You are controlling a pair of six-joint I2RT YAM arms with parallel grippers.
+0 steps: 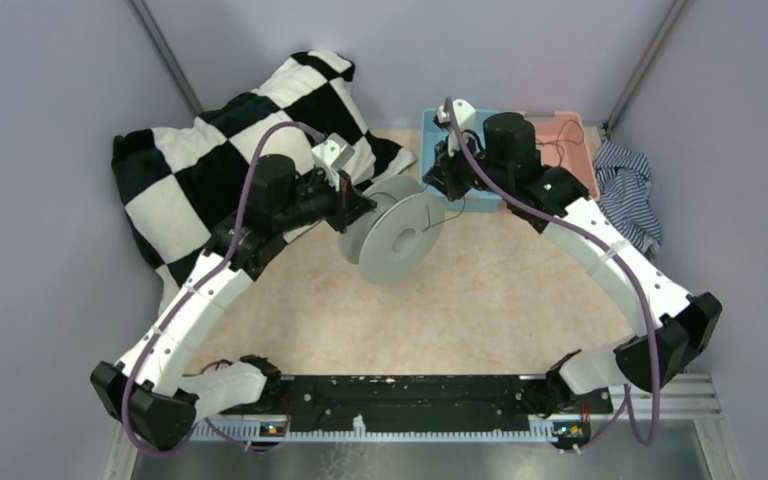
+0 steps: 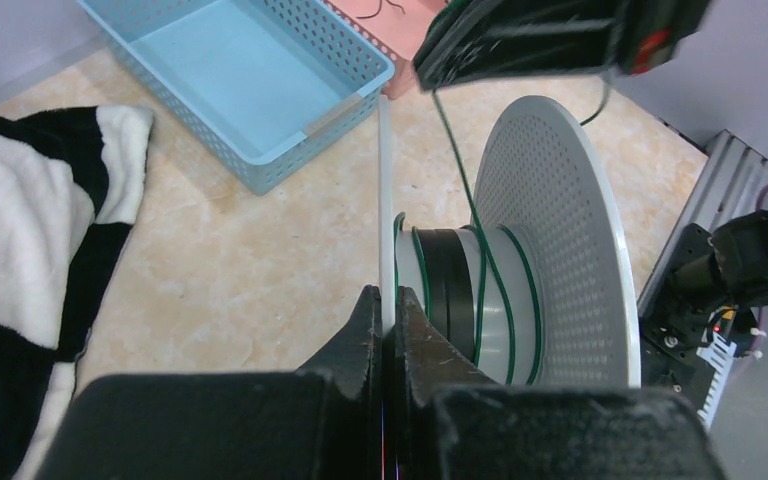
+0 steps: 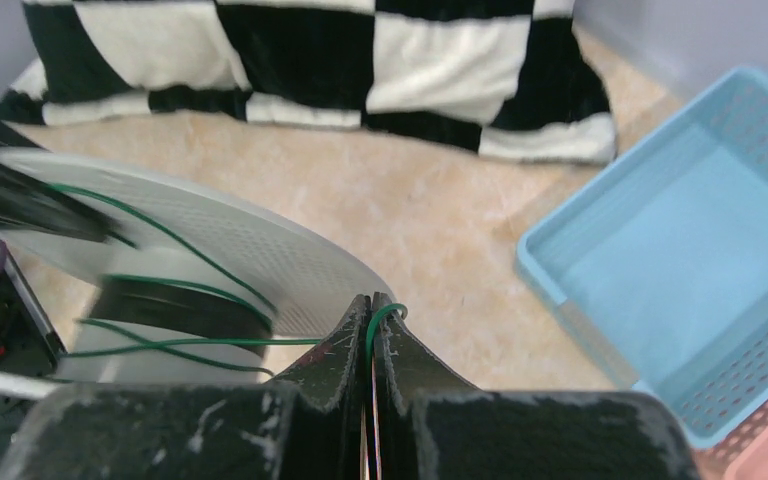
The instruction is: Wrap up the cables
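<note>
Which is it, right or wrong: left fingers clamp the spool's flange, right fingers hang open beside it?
Wrong in one respect: the right fingers are shut on the cable, per the right wrist view. The left fingers do clamp the spool's flange.

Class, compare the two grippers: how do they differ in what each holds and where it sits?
The left gripper pinches a flange rim of the spool; the right gripper pinches the thin cable. The left sits near the checkered blanket, the right by the blue basket. Both are shut.

Green cable (image 2: 457, 170); grey spool (image 1: 400, 240); checkered blanket (image 1: 210, 150)
</note>
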